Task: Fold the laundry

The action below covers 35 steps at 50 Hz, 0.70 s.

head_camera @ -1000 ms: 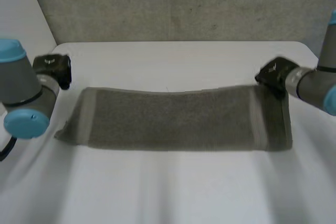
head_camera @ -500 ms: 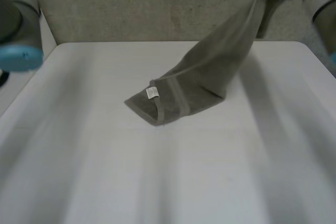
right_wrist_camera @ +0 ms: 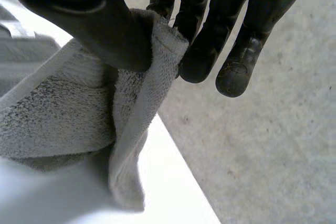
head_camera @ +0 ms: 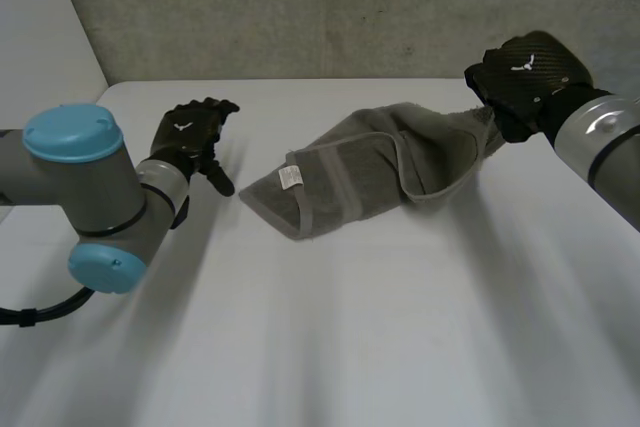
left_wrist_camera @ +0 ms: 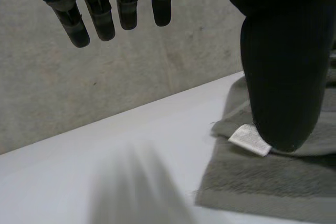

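Observation:
A grey-green towel [head_camera: 370, 172] lies bunched across the middle of the white table [head_camera: 330, 337], its white label [head_camera: 291, 177] at the near-left end. My right hand [head_camera: 520, 82] is shut on the towel's far right end, which it holds a little above the table. In the right wrist view the thumb [right_wrist_camera: 84, 14] pinches the towel's edge [right_wrist_camera: 147, 77] against the fingers [right_wrist_camera: 210, 30]. My left hand [head_camera: 190, 142] hovers open to the left of the towel, apart from it. In the left wrist view its fingers [left_wrist_camera: 100, 9] are straight, and its thumb [left_wrist_camera: 283, 77] hangs over the label [left_wrist_camera: 249, 139].
A grey concrete wall [head_camera: 330, 7] runs behind the table's far edge. A white panel [head_camera: 45, 27] stands at the back left. Bare table surface lies in front of the towel.
The towel lay flat and stretched, then my right hand swung it high and brought it down bunched in the middle. My left hand has come back over the table, open.

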Tool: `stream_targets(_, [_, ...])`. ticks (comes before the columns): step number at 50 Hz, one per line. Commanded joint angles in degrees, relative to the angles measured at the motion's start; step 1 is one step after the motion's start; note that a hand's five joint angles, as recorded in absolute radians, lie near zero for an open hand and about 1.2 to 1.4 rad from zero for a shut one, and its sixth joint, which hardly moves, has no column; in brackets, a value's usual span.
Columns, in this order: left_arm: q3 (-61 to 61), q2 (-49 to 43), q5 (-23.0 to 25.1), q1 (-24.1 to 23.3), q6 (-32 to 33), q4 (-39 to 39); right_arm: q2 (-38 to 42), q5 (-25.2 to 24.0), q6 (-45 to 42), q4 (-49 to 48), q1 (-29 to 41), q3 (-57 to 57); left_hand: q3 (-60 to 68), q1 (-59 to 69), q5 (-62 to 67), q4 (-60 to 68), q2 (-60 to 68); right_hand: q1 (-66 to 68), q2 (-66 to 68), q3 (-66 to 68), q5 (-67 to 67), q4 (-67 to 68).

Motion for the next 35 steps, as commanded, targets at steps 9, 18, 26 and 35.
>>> stream_targets(9, [0.20,0.78,-0.14,-13.52,0.21,1.55,-18.17,-1.39,0.14,3.18,1.15,3.31,-0.58,-1.01,-1.04,-0.60,-0.53,3.64,2.96,2.76,1.28,3.15])
stream_targets(18, [0.20,-0.63,-0.23,-15.55,-0.14,8.77,-23.97,-1.65,0.14,7.39,1.94,3.75,1.27,0.84,0.81,1.25,1.32,3.64,2.96,2.76,1.28,3.15])
stream_targets(26, [0.29,-3.27,-0.14,-17.05,-0.14,9.03,-25.91,-1.56,0.22,8.36,1.94,4.72,1.94,1.51,1.48,1.92,1.99,3.64,2.96,2.76,1.28,3.15])
stream_targets(35, [-0.06,-6.17,-0.67,-18.63,-0.49,9.12,-26.70,-0.77,0.31,8.71,2.03,3.75,7.66,7.23,7.20,7.64,7.71,3.64,2.96,2.76,1.28,3.15])
